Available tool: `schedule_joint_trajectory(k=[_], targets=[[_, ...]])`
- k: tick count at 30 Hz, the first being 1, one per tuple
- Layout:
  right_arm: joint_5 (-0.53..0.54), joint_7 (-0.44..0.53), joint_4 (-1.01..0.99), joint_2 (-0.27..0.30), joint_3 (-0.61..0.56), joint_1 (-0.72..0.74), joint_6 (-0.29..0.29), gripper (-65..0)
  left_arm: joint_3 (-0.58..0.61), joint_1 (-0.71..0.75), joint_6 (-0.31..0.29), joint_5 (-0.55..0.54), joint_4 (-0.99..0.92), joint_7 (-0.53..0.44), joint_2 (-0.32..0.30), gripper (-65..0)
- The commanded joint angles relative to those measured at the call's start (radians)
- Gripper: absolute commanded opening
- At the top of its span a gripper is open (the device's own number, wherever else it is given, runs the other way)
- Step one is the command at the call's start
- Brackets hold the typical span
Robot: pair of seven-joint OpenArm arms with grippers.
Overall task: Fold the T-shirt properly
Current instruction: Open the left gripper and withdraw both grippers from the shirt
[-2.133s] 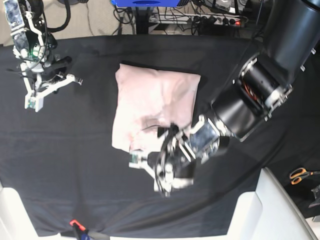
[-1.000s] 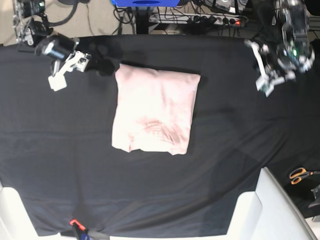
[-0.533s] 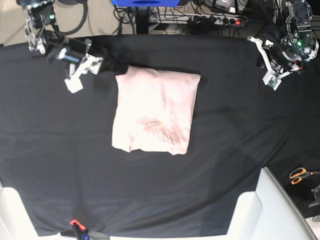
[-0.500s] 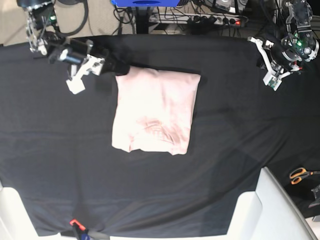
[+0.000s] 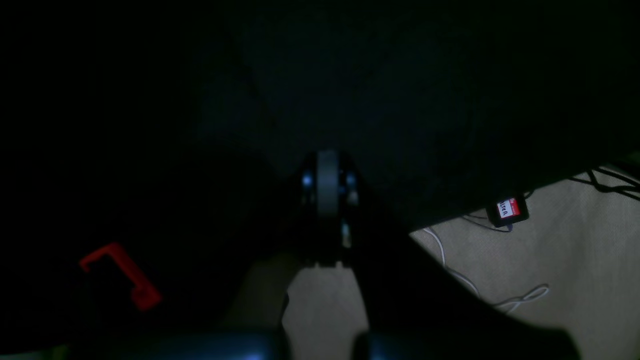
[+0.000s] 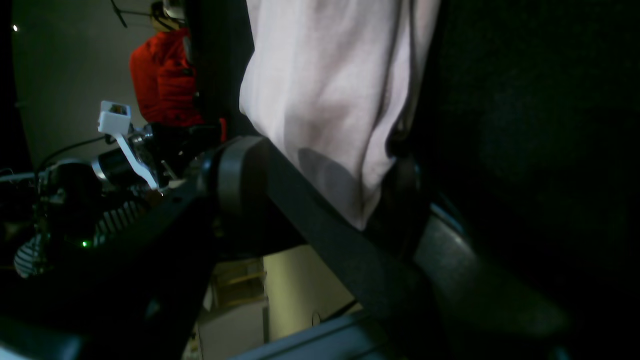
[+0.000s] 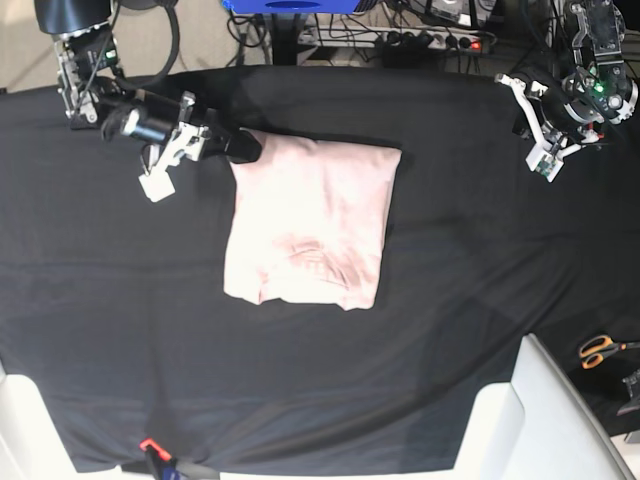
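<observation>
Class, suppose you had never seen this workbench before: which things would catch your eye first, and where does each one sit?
The pale pink T-shirt stands out first, folded into a rough rectangle in the middle of the black cloth. Next comes the right gripper, reaching in at the shirt's top corner on the base view's left, a corner of pink fabric between its fingers in the wrist view. The left gripper hangs apart, over the cloth's far edge.

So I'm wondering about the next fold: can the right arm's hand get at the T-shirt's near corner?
Probably yes. The right hand sits right at the T-shirt corner, fabric between its fingers in the wrist view, and nothing blocks it.
</observation>
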Motion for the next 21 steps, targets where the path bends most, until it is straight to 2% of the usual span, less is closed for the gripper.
schedule_joint_trajectory(k=[1, 16, 18, 21], targets=[[-0.008, -0.004, -0.001, 0.002, 0.001, 0.003, -0.009, -30.3, -0.007, -0.001, 0.005, -0.009, 0.014, -0.012, -0.014, -65.0], [-0.006, -0.007, -0.029, 0.0, -0.001, 0.004, -0.003, -30.8, -0.007, -0.002, 0.005, -0.009, 0.014, -0.012, -0.014, -65.0], [-0.006, -0.03, -0.029, 0.0, -0.001, 0.004, -0.003, -31.1, -0.007, -0.002, 0.005, -0.009, 0.014, -0.012, -0.014, -65.0], [-0.003, -0.05, -0.029, 0.0, 0.001, 0.006, -0.003, -38.9, -0.007, -0.002, 0.005, -0.009, 0.014, -0.012, -0.014, -65.0]])
